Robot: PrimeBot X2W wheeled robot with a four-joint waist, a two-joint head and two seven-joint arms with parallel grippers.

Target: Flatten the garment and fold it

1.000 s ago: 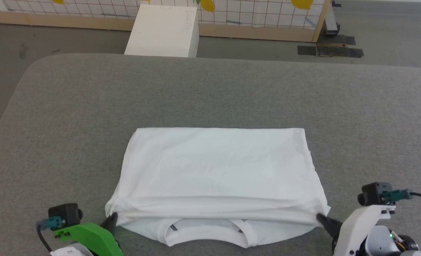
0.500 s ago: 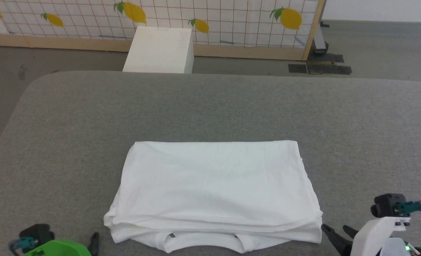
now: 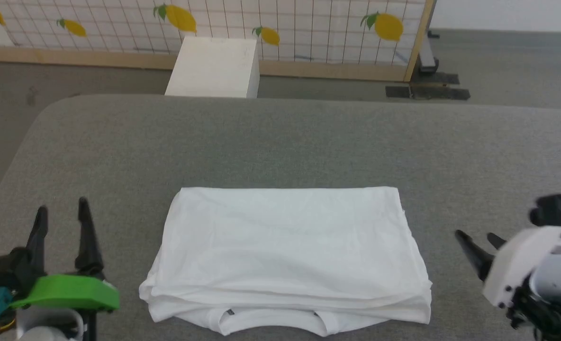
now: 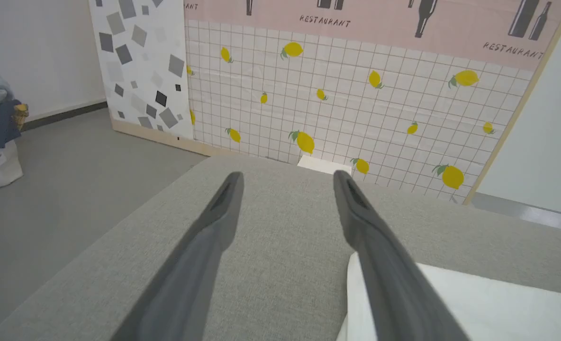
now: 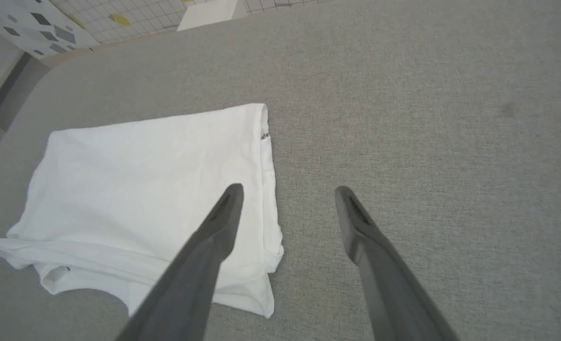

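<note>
While lying folded as a flat rectangle: white soft garment [image 3: 285,246], long axis left to right, round collar toward robot, on near half of grey fabric-covered table [image 3: 280,142]. Flanked by left gripper [image 3: 62,204] and right gripper [image 3: 475,234], both clear of cloth, dark fingers spread wide, empty.

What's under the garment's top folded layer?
Along the near edge, lower layers and the round collar peek out from the garment. Anything further in is covered by the top layer.

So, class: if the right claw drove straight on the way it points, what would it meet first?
Probably the grey fabric table top, just beside the folded white soft shirt; depth is unclear.
</note>
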